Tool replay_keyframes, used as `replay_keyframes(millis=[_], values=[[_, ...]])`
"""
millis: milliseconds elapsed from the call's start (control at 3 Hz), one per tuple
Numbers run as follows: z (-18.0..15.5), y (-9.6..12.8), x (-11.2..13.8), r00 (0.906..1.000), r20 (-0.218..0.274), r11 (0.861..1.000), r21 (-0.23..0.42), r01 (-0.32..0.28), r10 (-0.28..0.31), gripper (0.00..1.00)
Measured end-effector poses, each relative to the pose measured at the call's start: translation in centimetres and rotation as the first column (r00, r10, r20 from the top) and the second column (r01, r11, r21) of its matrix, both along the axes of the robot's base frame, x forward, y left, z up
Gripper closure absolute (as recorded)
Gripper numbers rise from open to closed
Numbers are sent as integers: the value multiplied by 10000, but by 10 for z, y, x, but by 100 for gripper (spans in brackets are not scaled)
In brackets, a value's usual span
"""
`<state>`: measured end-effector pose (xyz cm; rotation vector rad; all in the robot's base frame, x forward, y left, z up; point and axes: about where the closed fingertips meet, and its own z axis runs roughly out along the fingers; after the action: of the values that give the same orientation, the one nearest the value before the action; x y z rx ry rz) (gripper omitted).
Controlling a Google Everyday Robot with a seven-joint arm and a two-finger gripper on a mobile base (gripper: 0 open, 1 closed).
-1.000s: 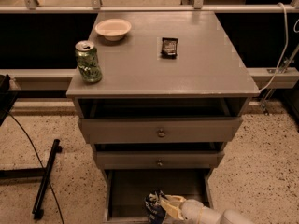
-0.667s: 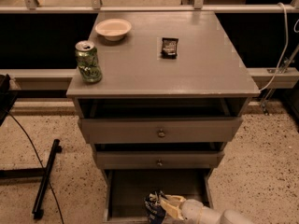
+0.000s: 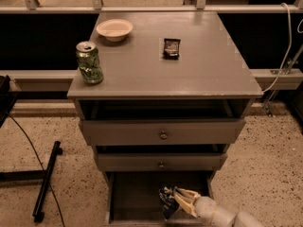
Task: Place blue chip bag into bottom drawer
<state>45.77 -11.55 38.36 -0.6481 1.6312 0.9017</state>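
Note:
The blue chip bag (image 3: 167, 202), crumpled dark blue foil with white patches, sits low inside the open bottom drawer (image 3: 130, 197), a wide grey tray at the foot of the cabinet. My gripper (image 3: 180, 200) reaches in from the lower right, its pale fingers (image 3: 187, 198) closed around the bag's right side. The arm runs off the bottom right corner of the camera view. The part of the bag under the fingers is hidden.
Above the bottom drawer are two shallower drawers with brass knobs (image 3: 163, 135), both slightly pulled out. On the cabinet top stand a green can (image 3: 89, 62), a white bowl (image 3: 114, 29) and a small dark packet (image 3: 171, 48). A black stand leg (image 3: 46, 181) lies on the floor at left.

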Motion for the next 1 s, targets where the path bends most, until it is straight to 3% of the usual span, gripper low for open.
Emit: replay_keyframes(millis=[333, 667, 1000], values=[[-22, -19, 17, 9991, 102, 9968, -684, 417, -411, 100], [-54, -41, 30, 9930, -266, 9860, -1241, 1110, -1151, 100], [-72, -54, 41, 9787, -658, 9720, -1468, 1833, -1945, 85]])
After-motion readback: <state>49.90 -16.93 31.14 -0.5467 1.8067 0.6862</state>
